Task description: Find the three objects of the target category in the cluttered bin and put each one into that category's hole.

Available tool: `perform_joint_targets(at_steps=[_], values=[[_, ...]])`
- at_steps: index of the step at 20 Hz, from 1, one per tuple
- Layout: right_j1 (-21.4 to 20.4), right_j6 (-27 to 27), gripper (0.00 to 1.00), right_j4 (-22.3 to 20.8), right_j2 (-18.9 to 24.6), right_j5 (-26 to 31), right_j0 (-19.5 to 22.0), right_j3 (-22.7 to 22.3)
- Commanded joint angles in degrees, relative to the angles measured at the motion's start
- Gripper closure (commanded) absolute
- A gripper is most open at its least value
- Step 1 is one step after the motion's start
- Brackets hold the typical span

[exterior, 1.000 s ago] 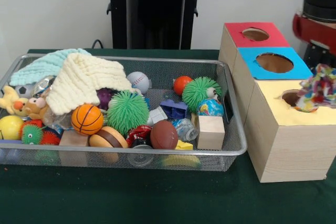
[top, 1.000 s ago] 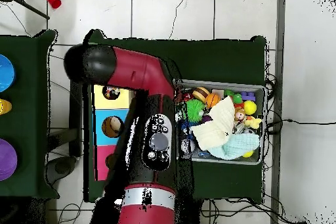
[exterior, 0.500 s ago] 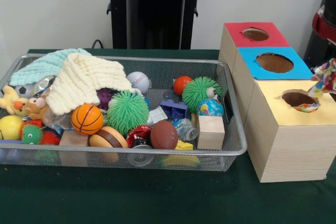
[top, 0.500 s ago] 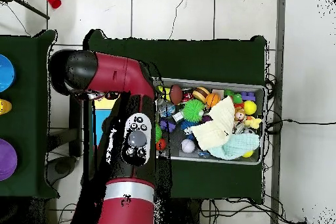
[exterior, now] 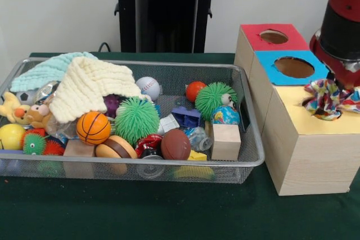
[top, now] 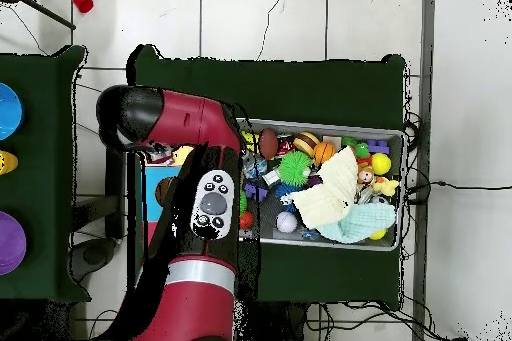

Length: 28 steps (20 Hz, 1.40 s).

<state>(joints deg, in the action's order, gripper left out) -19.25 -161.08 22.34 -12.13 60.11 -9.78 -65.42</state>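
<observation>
With bundle (exterior: 328,99) back on hole (exterior: 320,109), drop looks unfinished.
Half a second ago sat beside hole, now bunched over it; gripper state unreadable.

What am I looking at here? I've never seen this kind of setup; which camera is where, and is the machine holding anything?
The red and black machine is a robot arm. One picture faces it across the table; the other looks straight down, with the arm covering the boxes. On the green table sits a wire mesh bin full of toys: a mini basketball, a green spiky ball, a baseball, a wooden block, and a cream knitted cloth. Beside it stand three wooden boxes with red, blue and yellow tops. A multicoloured spotted bundle sits at the yellow box's hole. The gripper itself isn't clearly visible, so I cannot say whether it holds the bundle.
</observation>
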Motion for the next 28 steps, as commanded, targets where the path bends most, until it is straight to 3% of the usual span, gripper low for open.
perform_joint_targets(at_steps=[1, 9, 16, 22, 28], values=[[6.46, -12.27, 1.00, 0.38, 0.85, -6.41, 1.34, -4.07], [8.66, -11.64, 1.00, -2.90, -3.17, -9.58, -0.02, -1.87], [10.34, -3.80, 1.00, -8.40, -7.72, -11.16, 0.98, 2.02], [8.98, -0.20, 1.00, -9.94, -6.79, -13.18, 2.48, 0.40], [12.02, -0.49, 1.00, -9.15, -3.44, -23.33, 4.19, -2.35]])
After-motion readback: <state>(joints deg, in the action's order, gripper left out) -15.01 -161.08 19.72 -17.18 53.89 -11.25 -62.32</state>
